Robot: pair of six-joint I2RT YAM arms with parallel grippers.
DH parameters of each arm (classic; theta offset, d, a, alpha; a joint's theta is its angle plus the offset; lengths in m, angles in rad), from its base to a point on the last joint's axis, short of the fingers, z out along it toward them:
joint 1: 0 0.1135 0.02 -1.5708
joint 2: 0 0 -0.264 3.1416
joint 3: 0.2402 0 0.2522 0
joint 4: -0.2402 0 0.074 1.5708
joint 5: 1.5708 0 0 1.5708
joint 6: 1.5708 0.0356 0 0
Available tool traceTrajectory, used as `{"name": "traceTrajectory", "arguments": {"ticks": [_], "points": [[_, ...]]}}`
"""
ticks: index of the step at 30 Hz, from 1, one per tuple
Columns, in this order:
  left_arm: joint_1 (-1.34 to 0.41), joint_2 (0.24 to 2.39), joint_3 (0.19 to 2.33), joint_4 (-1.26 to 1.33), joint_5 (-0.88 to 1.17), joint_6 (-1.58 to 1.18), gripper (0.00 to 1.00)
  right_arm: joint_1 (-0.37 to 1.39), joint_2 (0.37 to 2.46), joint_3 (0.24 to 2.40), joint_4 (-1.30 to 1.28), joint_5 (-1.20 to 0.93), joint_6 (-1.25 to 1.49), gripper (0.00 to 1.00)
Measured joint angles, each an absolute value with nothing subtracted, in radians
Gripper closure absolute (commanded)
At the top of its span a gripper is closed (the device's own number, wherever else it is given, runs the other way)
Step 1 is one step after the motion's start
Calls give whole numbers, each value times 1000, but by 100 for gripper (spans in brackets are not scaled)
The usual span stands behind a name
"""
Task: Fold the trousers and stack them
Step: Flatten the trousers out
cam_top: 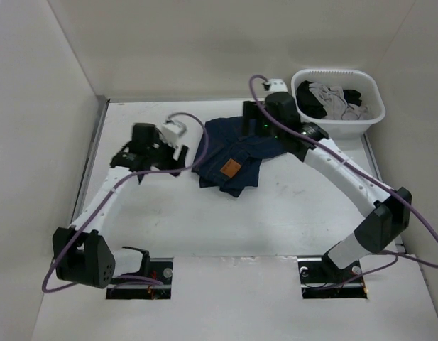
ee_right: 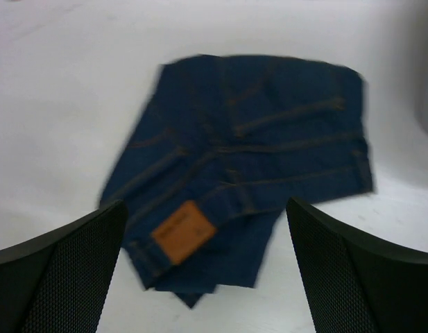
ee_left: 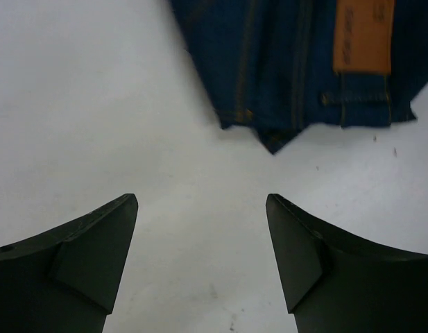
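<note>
At the middle of the table [cam_top: 289,213] lies the one pair of trousers [cam_top: 229,145], a dark blue denim bundle crumpled into an uneven shape, with a single orange tag [cam_top: 230,168] on its near part. Two arms reach toward the trousers, one from each side, and each ends in one claw. The left claw [ee_left: 202,201] sits just left of the trousers, apart from them, its two fingers spread wide over bare table with nothing between them. The right claw [ee_right: 204,202] hangs over the trousers' far right part, its fingers likewise spread and gripping nothing. One white basket [cam_top: 346,128] stands to the far right of the trousers, holding grey clothes [cam_top: 334,99] and black clothes [cam_top: 307,108] tumbled together, so their number cannot be told. From above, the right arm covers the trousers' far right corner but its own fingers show. The left wrist view cuts the trousers off at its top edge, showing only one corner and part of the tag. The right wrist view is blurred, and the tag's lettering cannot be read.
</note>
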State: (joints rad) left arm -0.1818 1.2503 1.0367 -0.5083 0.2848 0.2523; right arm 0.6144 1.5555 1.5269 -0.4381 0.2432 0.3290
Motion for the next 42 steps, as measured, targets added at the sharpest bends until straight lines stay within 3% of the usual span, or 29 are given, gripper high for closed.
{"name": "traceTrajectory", "arguments": {"ticks": [4,7,15,18,19,21,24,26,28,39,40,41,42], "points": [[-420,1313,943,-534,195,290,26,466,1547,1422,-428,245,340,0],[-535,1338,940,-522,147,301,27,380,1662,1420,-423,239,336,0],[-714,1428,955,-433,45,334,27,298,2035,1532,-450,215,426,0],[-793,1516,966,-351,22,392,27,294,2064,1544,-463,197,474,0],[-812,1549,968,-321,17,410,31,293,2073,1554,-464,188,489,0],[-827,1625,968,-259,3,447,48,287,2091,1576,-463,170,521,4],[-798,1707,968,-194,-20,482,74,280,2099,1586,-459,147,559,44],[-761,1727,968,-162,-28,499,92,273,2099,1583,-457,117,579,83],[-711,1720,964,-131,-39,512,99,269,2093,1560,-426,81,593,100],[-262,1444,802,-71,-40,707,98,330,1870,1209,-331,-11,656,97],[-204,1389,779,-77,-30,768,96,374,1843,1179,-334,-12,654,77],[-167,1364,771,-80,-27,804,94,446,1813,1150,-336,-20,650,67],[-142,1354,770,-82,-20,831,90,517,1792,1136,-336,-25,632,40]]}}
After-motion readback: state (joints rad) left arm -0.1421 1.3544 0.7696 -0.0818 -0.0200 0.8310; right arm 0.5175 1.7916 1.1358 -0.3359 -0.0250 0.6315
